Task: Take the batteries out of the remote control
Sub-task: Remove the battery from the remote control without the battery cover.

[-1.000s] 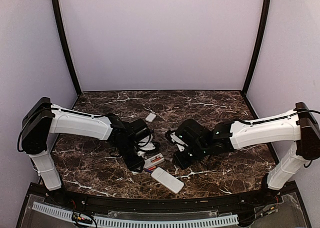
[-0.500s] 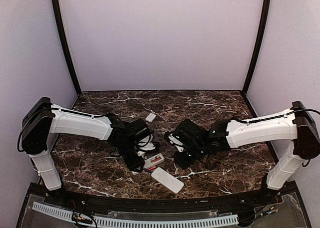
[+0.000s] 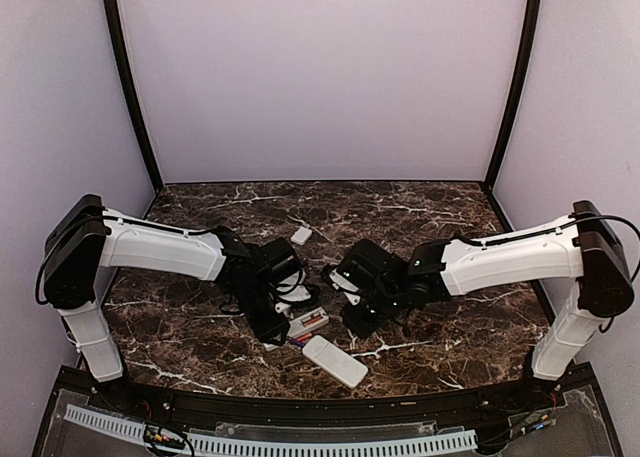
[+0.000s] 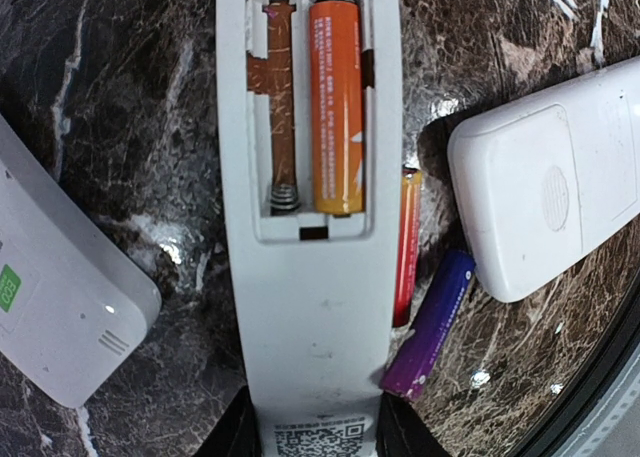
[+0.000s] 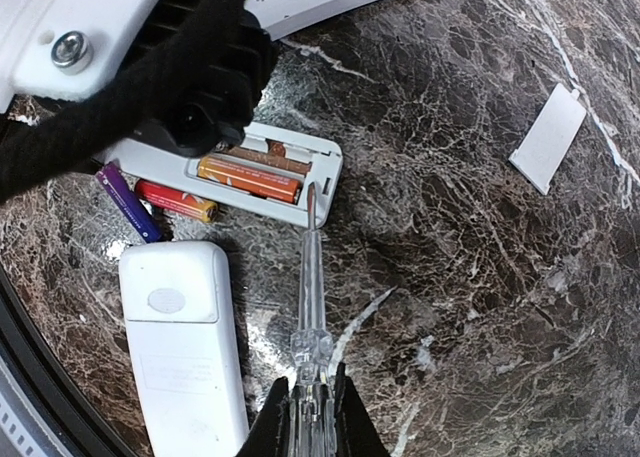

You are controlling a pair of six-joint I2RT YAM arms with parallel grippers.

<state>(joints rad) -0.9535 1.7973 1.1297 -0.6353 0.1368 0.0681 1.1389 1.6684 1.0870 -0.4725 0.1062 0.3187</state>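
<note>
Landmark: white plastic remote control [image 4: 310, 277], back up, battery bay uncovered, lying near the front edge of the dark marble table [image 3: 440, 227]

Room: open marble runs from its far side to the lilac walls [image 3: 320, 77]. Its near side is crowded

Batteries, 3:
- one orange cell [image 4: 336, 107] seated in the bay, with only springs showing in the slot beside it
- one orange-red cell [image 4: 407, 242] loose on the marble, along the remote control's near-side edge
- one blue-purple cell [image 4: 430, 327] just past that, one end against the same edge

Other items, 1 each:
- closed white handset [image 4: 545, 192], its corner just beside the orange-red cell
- flat white box with a green label [image 4: 60, 277], near the opposite side
- small white rectangular cover [image 3: 301, 235], well apart on the far side

Left gripper [image 4: 315, 439]: jaws partly closed, clamping the remote control's label end

Right gripper [image 5: 310, 427]: pinched tight on a clear-handled screwdriver [image 5: 308, 297], blade tip at the bay-end edge of the remote control. I cannot tell whether it makes contact
</note>
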